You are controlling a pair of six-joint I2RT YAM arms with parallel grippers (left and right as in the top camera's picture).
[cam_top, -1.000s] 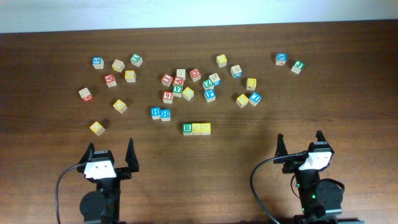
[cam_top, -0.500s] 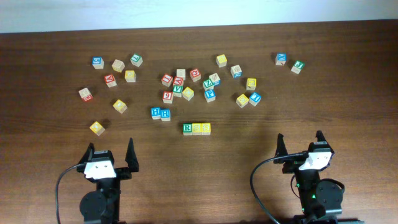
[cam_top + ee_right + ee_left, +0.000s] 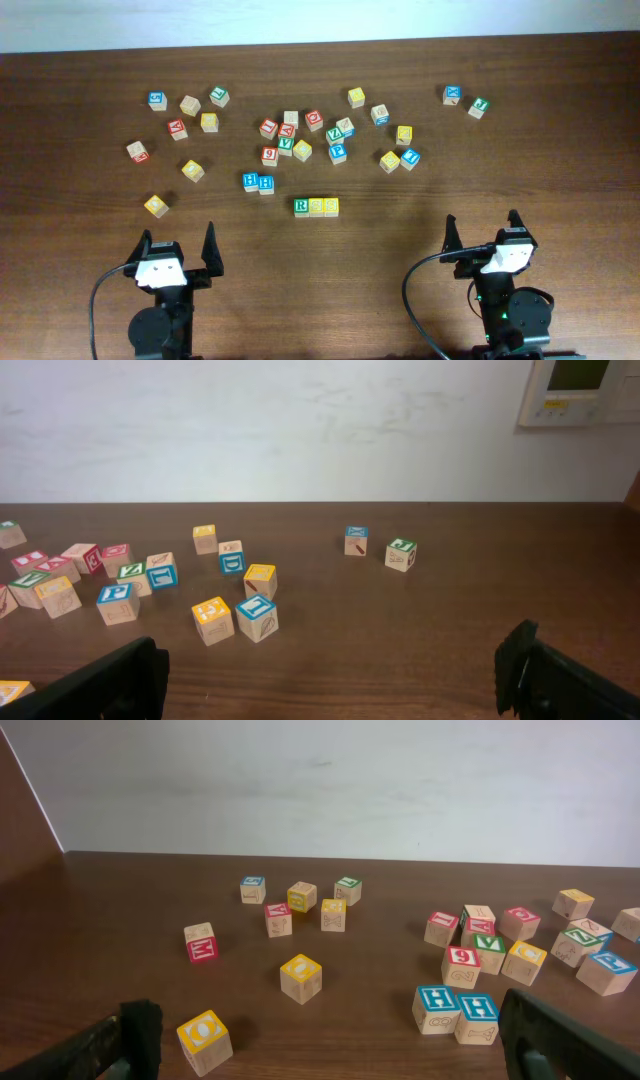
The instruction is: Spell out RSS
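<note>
Black-fingered, the left gripper and right gripper sit near, jaws spread, empty, unmoved over the last second. Beyond, the R cube, left S cube and right S cube touch in a row, apparently reading RSS, so the spelling looks finished. Spare blocks lie farther back.

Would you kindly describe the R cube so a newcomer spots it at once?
On the brown table, below the scattered cubes, a tight row of three sits alone near the middle. The R cube is its left end: pale letter on a green face, whereas both neighbours are yellow.
</note>
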